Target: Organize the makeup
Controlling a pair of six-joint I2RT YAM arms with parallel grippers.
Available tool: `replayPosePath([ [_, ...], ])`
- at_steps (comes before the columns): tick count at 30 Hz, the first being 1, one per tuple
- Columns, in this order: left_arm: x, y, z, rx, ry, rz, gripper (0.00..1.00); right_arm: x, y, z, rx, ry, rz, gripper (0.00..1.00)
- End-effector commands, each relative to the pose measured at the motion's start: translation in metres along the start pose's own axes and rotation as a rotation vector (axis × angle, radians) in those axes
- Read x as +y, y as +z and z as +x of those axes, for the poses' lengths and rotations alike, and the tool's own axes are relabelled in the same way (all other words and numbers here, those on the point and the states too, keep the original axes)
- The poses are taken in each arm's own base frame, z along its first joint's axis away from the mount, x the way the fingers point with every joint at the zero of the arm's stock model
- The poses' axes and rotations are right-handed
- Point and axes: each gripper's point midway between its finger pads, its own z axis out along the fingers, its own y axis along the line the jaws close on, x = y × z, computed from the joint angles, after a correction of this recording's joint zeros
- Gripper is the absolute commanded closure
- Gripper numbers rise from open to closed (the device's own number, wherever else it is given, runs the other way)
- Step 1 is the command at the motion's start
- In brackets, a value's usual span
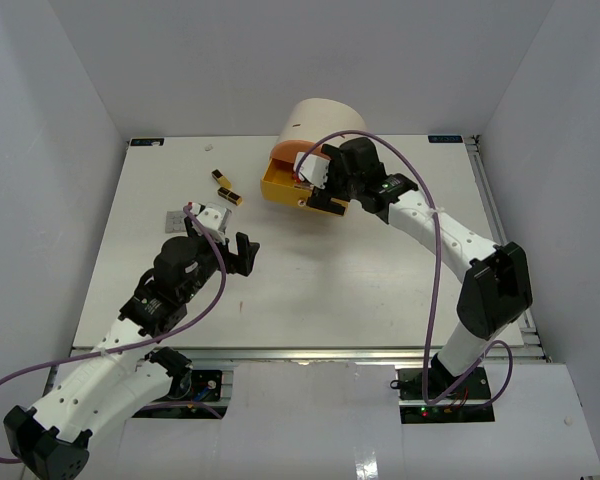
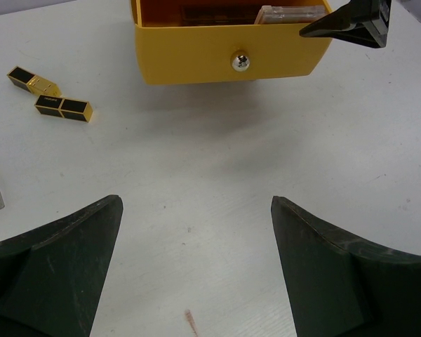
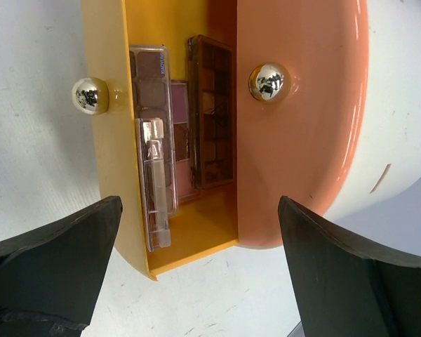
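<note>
Both arms are spread open and empty: left fingers [image 2: 56, 274] above the counter [image 1: 330, 290], right fingers [image 3: 56, 274] at the open yellow drawer [image 1: 280, 186] holding palettes [image 3: 212, 112]. 2 lipsticks [image 2: 50, 95] lie left of it. Shutting the drawer now would likely strand them.

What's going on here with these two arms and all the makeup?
The arms are putting makeup into a drawer unit. Its yellow drawer is pulled out and holds several palettes. The right gripper hovers open and empty just over that drawer. The left gripper is also open and empty, above the table and facing the drawer front. Two lipsticks lie loose on the table to the left of the drawer, not yet put away.
</note>
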Motion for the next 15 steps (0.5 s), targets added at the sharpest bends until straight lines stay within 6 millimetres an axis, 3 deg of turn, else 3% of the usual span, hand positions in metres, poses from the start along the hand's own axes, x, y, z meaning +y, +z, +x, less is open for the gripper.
replayPosePath([
  [1,-0.001,0.001,0.003,0.005,-0.006,0.012,0.02,-0.04,-0.031,-0.036,-0.107,0.007,0.117,0.01],
  [9,-0.001,0.001,0.003,0.003,-0.008,0.014,0.02,-0.041,-0.027,-0.034,-0.097,0.007,0.13,0.01],
  [15,-0.001,0.001,0.003,0.004,-0.006,0.014,0.02,-0.042,-0.014,-0.018,-0.037,0.004,0.149,0.01],
])
